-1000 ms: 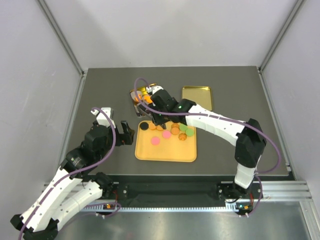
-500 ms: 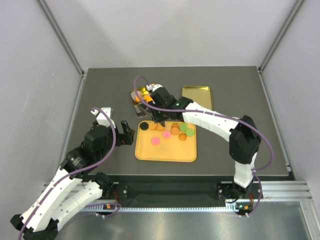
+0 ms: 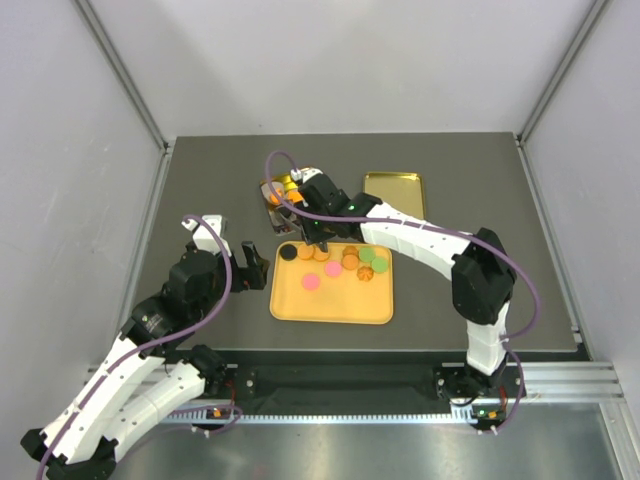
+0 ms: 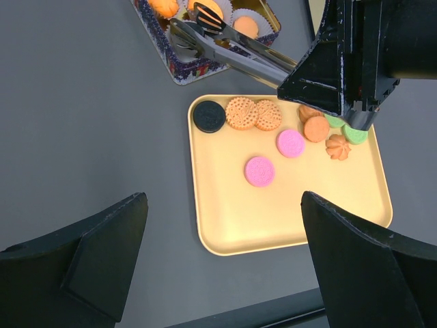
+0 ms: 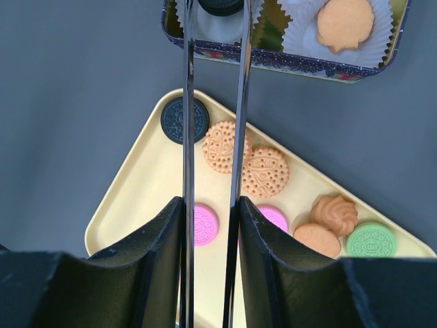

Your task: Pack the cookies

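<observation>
My right gripper (image 5: 210, 205) is shut on metal tongs (image 5: 239, 102). It hovers over the back edge of the yellow tray (image 3: 340, 302). The tong tips reach into the patterned tin (image 5: 287, 58) and pinch a black cookie (image 5: 220, 5) above a white paper cup. On the tray lie a black cookie (image 5: 184, 118), two orange biscuits (image 5: 265, 171), two pink ones (image 4: 259, 171), two green ones (image 5: 369, 240) and more orange ones. My left gripper (image 4: 224, 198) is open and empty, by the tray's left edge (image 3: 250, 266).
The tin (image 3: 283, 192) sits behind the tray and holds orange cookies in paper cups (image 5: 345, 24). A gold lid (image 3: 393, 192) lies to its right. Dark tabletop surrounds them.
My right gripper has moved slightly back and left, bringing the tong tips further over the tin. The left arm has not moved.
</observation>
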You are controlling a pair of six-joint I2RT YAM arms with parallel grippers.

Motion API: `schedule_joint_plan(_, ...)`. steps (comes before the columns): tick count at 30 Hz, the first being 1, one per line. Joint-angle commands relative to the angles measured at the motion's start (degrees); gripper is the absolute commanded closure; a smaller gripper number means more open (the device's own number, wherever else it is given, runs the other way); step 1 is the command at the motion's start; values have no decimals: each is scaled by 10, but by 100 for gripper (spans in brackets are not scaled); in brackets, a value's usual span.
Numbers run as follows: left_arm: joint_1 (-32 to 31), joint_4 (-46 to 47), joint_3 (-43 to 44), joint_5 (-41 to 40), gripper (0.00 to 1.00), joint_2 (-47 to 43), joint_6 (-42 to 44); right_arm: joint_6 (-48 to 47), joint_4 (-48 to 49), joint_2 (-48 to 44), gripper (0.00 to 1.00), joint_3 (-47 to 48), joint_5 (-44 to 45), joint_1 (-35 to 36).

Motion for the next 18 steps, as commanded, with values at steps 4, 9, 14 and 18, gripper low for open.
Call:
schedule_joint_plan(4,-2,8,0,-2,1,1,1,-3,27,-4,68,37,-6,-4)
schedule_joint_plan(9,-1,8,0,-2,1,1,1,-4,26,-6,64,39,-6,-4)
schedule_joint_plan(14,-2,8,0,-2,1,1,1,-3,25,-7,61,39,-9,-4)
schedule_joint_plan(18,-2,8,0,-2,1,2,1,-1,25,-9,60,40,-9,-4)
